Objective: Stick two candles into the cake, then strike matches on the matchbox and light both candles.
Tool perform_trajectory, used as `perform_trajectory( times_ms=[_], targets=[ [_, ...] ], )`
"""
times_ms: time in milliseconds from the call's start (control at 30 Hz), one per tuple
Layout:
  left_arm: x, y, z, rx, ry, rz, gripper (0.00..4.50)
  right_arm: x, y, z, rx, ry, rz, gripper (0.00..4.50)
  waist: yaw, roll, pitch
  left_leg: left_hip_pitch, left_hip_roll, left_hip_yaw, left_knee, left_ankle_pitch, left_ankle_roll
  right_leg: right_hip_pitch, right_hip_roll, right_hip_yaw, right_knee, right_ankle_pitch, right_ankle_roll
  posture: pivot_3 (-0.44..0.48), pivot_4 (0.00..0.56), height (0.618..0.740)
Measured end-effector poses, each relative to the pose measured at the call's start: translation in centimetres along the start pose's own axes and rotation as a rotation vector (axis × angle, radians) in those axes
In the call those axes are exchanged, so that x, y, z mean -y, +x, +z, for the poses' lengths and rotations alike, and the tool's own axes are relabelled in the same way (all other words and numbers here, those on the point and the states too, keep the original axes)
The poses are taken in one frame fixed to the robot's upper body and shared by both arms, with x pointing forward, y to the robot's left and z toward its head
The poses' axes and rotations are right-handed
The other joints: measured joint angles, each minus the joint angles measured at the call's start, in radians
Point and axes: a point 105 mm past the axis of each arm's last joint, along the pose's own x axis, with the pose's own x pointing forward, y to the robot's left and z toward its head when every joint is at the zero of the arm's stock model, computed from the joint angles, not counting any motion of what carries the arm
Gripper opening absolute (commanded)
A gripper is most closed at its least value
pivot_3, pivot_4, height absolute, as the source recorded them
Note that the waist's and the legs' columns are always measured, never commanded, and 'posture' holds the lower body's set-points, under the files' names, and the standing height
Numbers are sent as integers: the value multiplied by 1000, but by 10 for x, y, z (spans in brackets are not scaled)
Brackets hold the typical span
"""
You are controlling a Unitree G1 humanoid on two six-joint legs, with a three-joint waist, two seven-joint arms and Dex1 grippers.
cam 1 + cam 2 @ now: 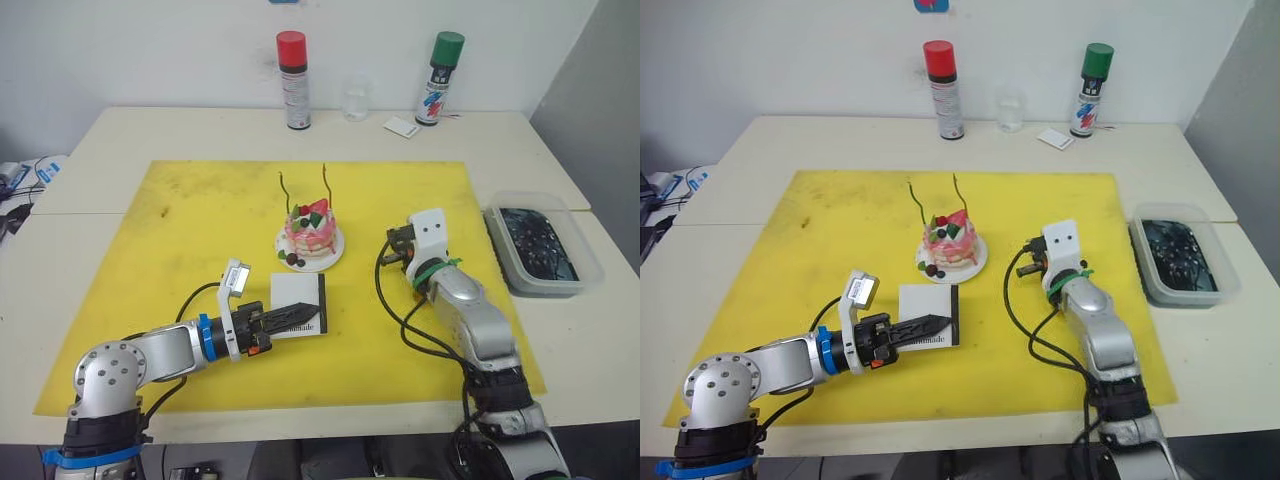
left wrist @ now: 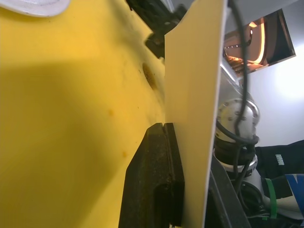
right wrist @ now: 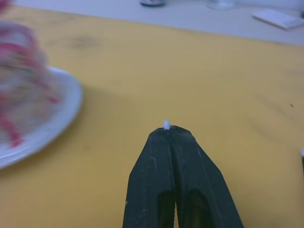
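Two tables point(image 1: 120, 150), yellow mat point(image 1: 180, 250), white wall point(image 1: 150, 50)

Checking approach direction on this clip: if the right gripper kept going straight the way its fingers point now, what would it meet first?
The right gripper, fingers pinched shut with a tiny white tip showing between them, points across bare yellow mat, passing beside the cake's white plate. The way looks free up to the table's far edge, though depth is hard to judge.

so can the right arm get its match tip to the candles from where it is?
Probably yes. The right gripper sits beside the cake with bare yellow mat between; both candles stand upright, unobstructed.
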Motion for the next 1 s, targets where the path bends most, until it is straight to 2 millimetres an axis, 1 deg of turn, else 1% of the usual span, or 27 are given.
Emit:
perform_trajectory(
  times_ms=[67, 167, 267, 400, 533, 667, 767, 833, 1000],
  targets=[
    [0, -1, -1, -7, -1, 3, 0, -13, -16, 1, -1, -53, 111, 13, 2, 0, 0, 0, 0, 0, 0, 0, 0, 0, 0, 0, 0, 0, 0, 0, 150, 740],
    [0, 0, -3, -25, 0, 0, 0, -37, -43, -6, -38, -112, 308, 13, 6, 0, 0, 0, 0, 0, 0, 0, 0, 0, 0, 0, 0, -1, 1, 0, 150, 740],
    [2, 2, -4, -38, 4, -18, 0, -50, -59, -11, -63, -129, 422, 13, 7, 0, 0, 1, 0, 0, 1, 0, 0, 0, 0, 0, 0, -2, 4, 0, 150, 740],
    [5, 5, -3, -56, 12, -37, 0, -56, -66, -5, -47, -170, 497, 13, 8, 0, 0, 1, 0, 0, 5, 0, 0, 1, 1, 0, 1, -2, 6, 0, 150, 740],
    [10, 10, 7, -68, 60, -61, 0, -60, -70, 18, 18, -306, 576, 13, 14, 0, 0, 0, 0, 1, 6, 0, 0, 1, 0, 1, 0, -1, 7, 0, 150, 740],
    [9, 17, 19, -60, 93, -73, 0, -64, -76, 33, 44, -407, 662, 13, 14, 0, 0, 0, 0, 0, 6, 0, 0, 1, 1, 0, 0, -1, 7, 0, 150, 740],
    [10, 21, 29, -54, 117, -84, 0, -66, -79, 38, 31, -461, 720, 13, 14, 0, 0, -1, 0, 0, 6, 0, 0, 1, 1, 0, 0, -1, 7, 0, 150, 740],
    [14, 23, 32, -59, 135, -104, 0, -68, -81, 40, 18, -508, 759, 13, 14, 0, 0, -1, 0, 0, 6, 0, 0, 1, 1, 0, 0, -1, 7, 0, 150, 740],
    [16, 25, 30, -78, 140, -127, 0, -75, -82, 40, 17, -575, 819, 13, 14, 0, 0, -1, 0, -1, 6, 0, 0, 1, 1, 0, 0, -1, 7, 0, 150, 740]
  ],
)
